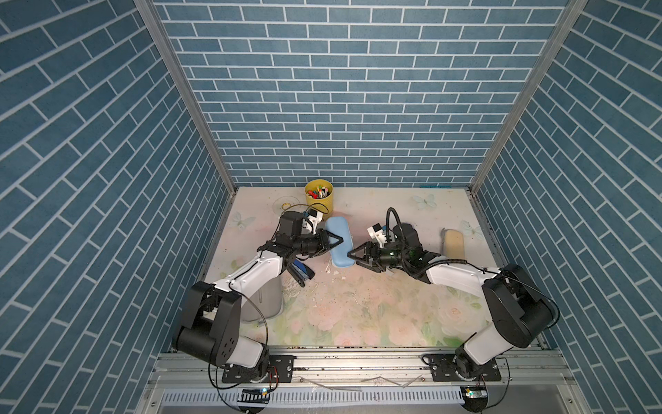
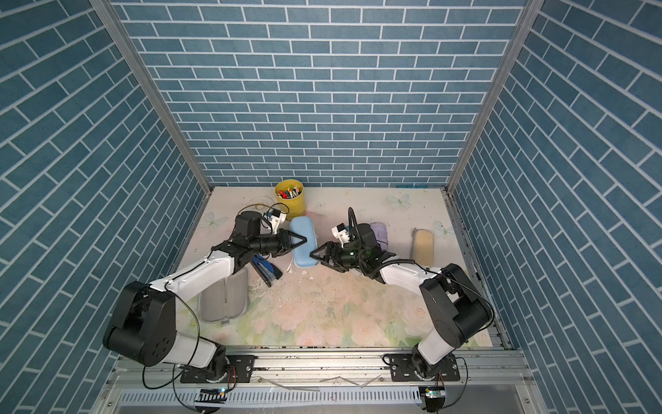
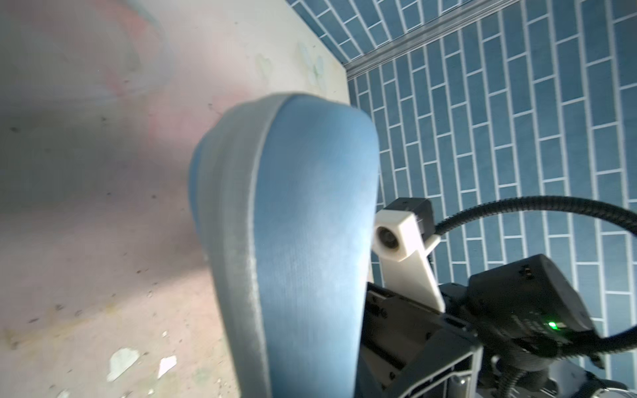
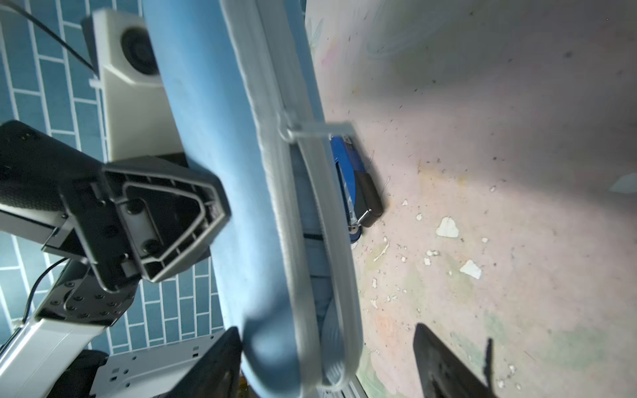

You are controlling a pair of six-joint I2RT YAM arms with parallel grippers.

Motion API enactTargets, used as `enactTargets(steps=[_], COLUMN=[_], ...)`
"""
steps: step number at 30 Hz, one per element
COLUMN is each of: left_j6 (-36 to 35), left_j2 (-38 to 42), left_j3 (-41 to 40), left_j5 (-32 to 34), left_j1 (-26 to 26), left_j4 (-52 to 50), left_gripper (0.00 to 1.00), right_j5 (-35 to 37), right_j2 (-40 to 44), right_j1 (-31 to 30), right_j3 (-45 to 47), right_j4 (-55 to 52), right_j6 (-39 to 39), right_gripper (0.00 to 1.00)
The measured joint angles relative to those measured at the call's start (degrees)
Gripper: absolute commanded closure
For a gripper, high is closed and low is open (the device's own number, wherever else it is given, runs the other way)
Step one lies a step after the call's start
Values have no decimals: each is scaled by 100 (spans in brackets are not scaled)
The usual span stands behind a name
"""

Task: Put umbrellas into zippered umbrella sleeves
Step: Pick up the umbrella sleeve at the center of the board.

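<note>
partly zipped — one blue sleeve, and more left to do

midway across the table, between the two arms, lay the light blue sleeve. the left claw pinched it from its long side; the right wrist view showed one finger flat on the shell, the other hidden behind it. the right claw stood spread at the sleeve's end nearer the robot, gripping nothing, that end lying between its fingers.

the zip pull sat partway along the edge, and from it to that end the seam gaped — something blue showed inside, most likely the matching umbrella. so this sleeve looked filled but not yet closed.

of the rest, a cream sleeve near the table's right edge appeared shut, its contents unseen. an opened sleeve lay flat partly under the left arm, grey lining up and seemingly empty. a lilac shape behind the right arm was too hidden to call. no loose umbrella showed, so roughly half the job seemed left.
</note>
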State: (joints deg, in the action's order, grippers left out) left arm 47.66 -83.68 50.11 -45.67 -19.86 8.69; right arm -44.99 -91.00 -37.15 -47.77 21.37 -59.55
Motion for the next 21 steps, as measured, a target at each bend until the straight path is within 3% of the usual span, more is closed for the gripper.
enactTargets(steps=[4,11,16,21], left_j6=[431,693,787,957], left_j2=[-20,-22,4,0], left_j3=[-11,0,-7,-33], left_j5=[-118,-205,-396,-562], left_j1=[-74,-90,-4,103], left_j4=[522,809,1005,1486], left_gripper=[66,37,36,42], right_j5=[-214,-415,-446,-608], right_j2=[0,33,138,267], right_j1=[-7,-31,-31,-131], right_j3=[-234,-280,-286,-297], right_j4=[166,177,157,118], right_j6=[20,179,197,199], right_gripper=[42,71,76,76])
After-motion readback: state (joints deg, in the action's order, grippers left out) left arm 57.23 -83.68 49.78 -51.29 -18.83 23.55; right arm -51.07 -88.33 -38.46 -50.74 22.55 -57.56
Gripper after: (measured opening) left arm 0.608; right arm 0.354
